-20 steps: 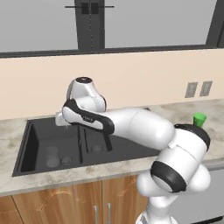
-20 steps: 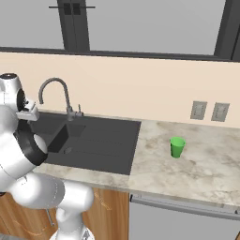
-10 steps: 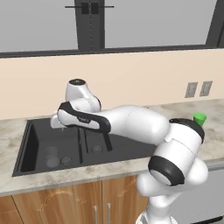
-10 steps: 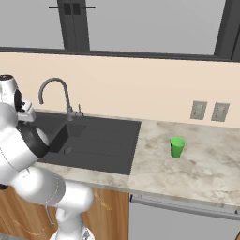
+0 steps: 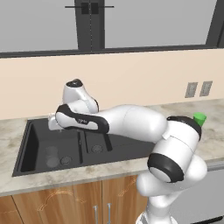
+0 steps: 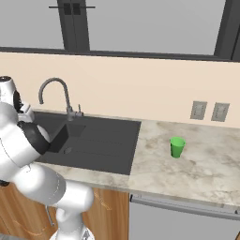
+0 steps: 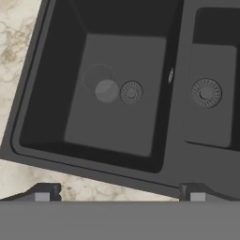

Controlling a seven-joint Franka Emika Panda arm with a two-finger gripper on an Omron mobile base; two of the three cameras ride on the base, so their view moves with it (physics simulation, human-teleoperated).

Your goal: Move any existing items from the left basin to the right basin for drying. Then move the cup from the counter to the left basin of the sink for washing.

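A faint see-through glass stands in the wide left basin, just beside its round drain; it also shows dimly in the left base view as the glass. My gripper hangs above that basin's near rim, open wide with nothing between its fingertips. The narrow right basin holds only its drain. The bright green cup stands upright on the beige counter, right of the sink. In the left base view the cup peeks out behind my arm.
A grey gooseneck tap rises behind the sink. The ribbed drainboard lies between the basins and the cup. Two wall outlets sit on the backsplash. Wooden cabinets run below the counter.
My arm has swung the hand further left and slightly lower over the left basin. The gripper stays open, and the glass and the cup have not moved.
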